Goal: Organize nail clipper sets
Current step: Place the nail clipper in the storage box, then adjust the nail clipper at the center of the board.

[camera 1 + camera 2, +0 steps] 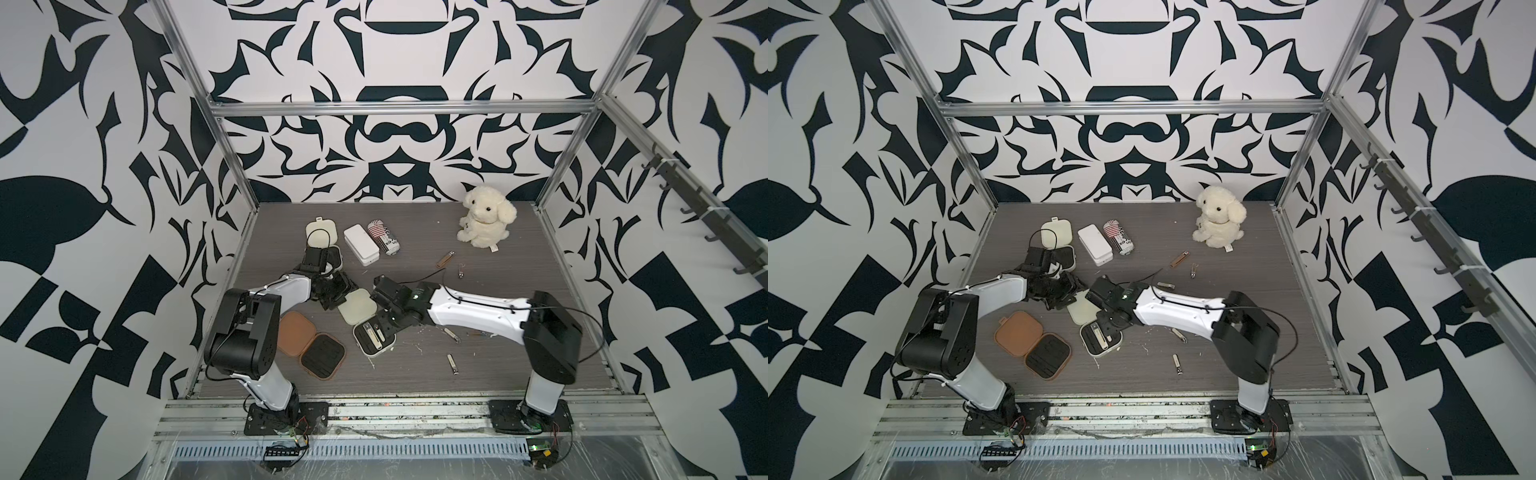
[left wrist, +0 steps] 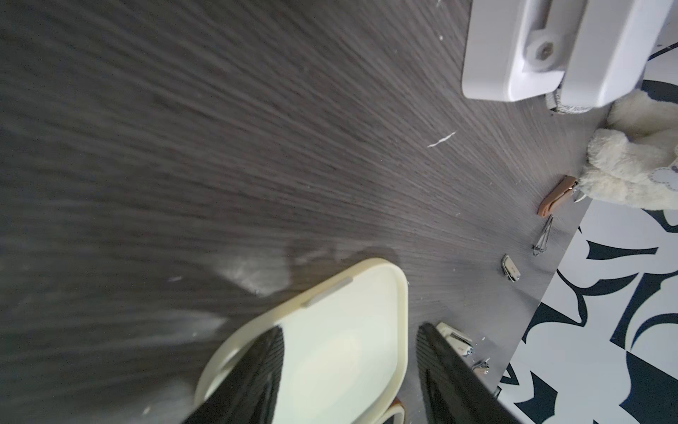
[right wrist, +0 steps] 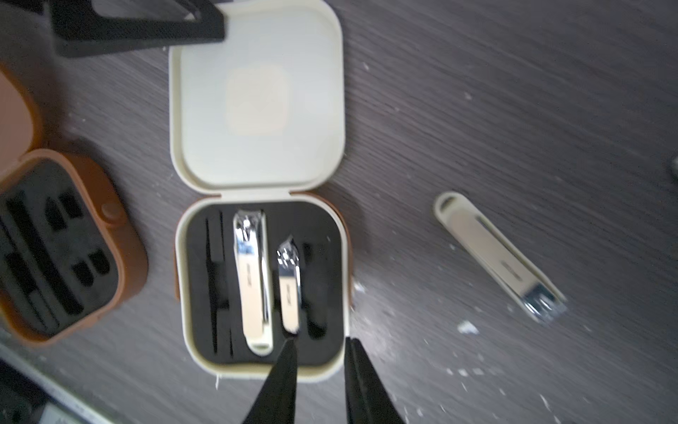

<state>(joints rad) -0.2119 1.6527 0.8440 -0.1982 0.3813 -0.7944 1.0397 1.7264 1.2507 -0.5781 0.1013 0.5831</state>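
Observation:
An open cream case (image 3: 179, 293) lies at the table's middle. A large clipper (image 3: 253, 279) and a small clipper (image 3: 290, 290) sit in its black insert. My right gripper (image 3: 321, 341) hovers open over the insert's near edge, holding nothing. My left gripper (image 2: 352, 326) is open at the flat lid (image 2: 330, 348); one finger lies on the lid's inner face and the other stands clear of its edge. An open tan case (image 1: 296, 332) lies left of it, its slots bare. Another cream case (image 1: 321, 230) is at the back left. Loose clippers (image 1: 452, 335) (image 1: 452, 363) lie to the right.
A white box (image 1: 360, 244) and a striped can (image 1: 384, 237) lie at the back, with a plush dog (image 1: 486, 218) at the back right. A brown clipper (image 1: 445, 258) and a small metal one (image 1: 461, 272) lie right of the can. White flecks dot the table.

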